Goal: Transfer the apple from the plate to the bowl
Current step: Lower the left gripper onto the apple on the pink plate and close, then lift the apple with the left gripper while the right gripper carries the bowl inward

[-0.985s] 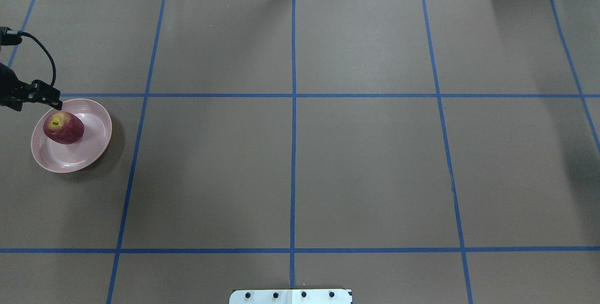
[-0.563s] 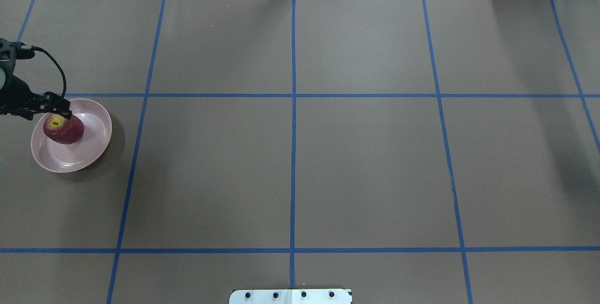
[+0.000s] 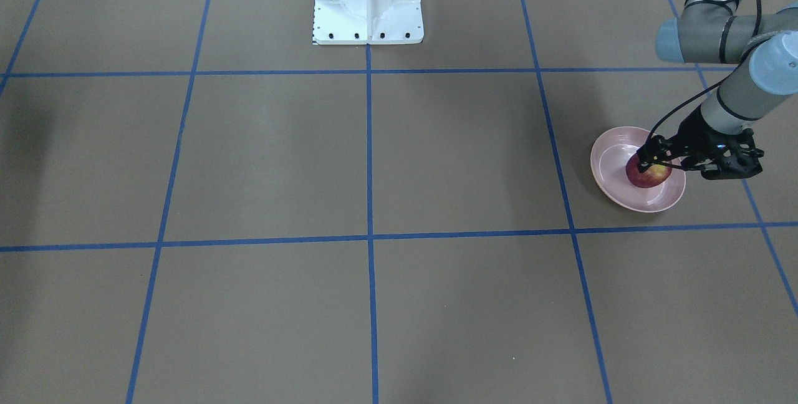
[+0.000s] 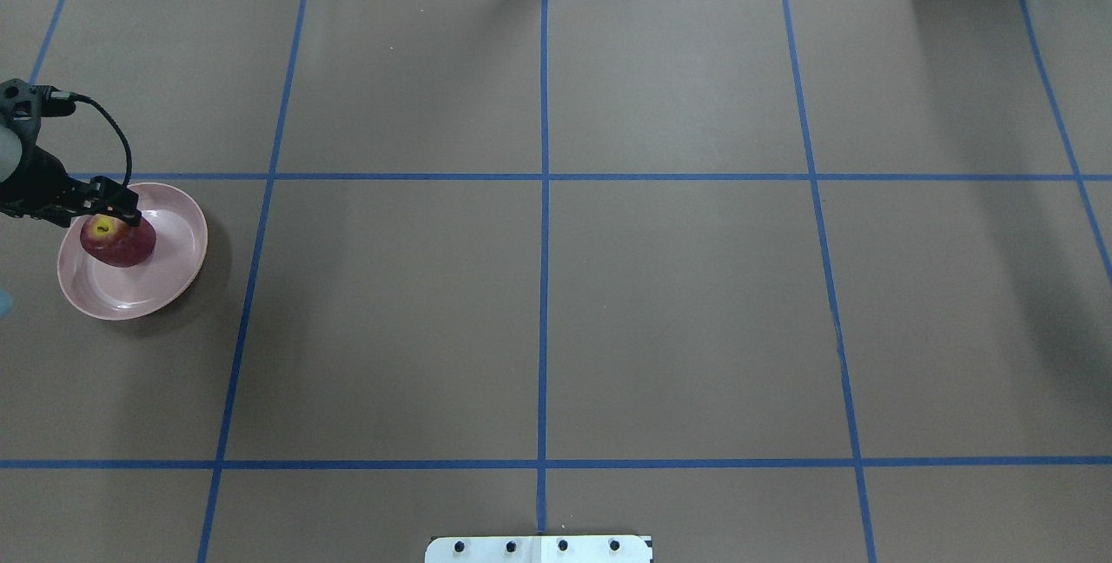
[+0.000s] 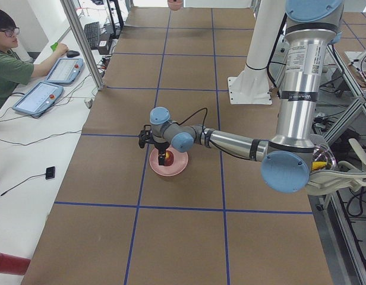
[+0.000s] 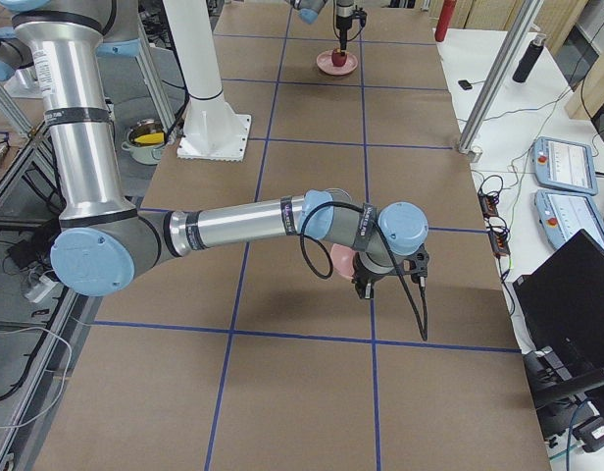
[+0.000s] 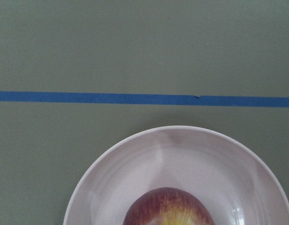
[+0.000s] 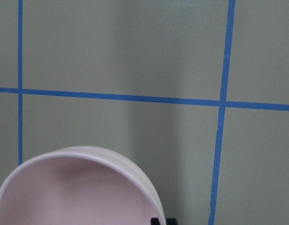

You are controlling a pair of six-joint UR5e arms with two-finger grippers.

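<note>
Sitting near the 9 o'clock edge of the desk in the overhead view, the plate carries the apple. The apple rests on the dish's floor, a little toward its 10 o'clock side. The bowl is at the desk's other end, outside the overhead view. The right-side camera shows it partly behind the near arm. The right wrist camera catches its rim at 7 o'clock, with smooth pink wall showing inside. Plate and bowl are well apart.

The apple is dark red with faint lighter streaks, and a yellow patch rings its stem hollow, which faces up. In the left wrist camera its crown rises at 6 o'clock, the plate's rim arcs around it, and a blue tape line crosses the desk beyond.

The left gripper points down over the apple's top, its tips by the yellow patch. The jaws look parted and hold nothing, though whether a finger touches the skin cannot be told. The right gripper holds the bowl up by its rim, at the bowl's 3 o'clock in the right-side view. Its jaws are narrow and on the rim.
</note>
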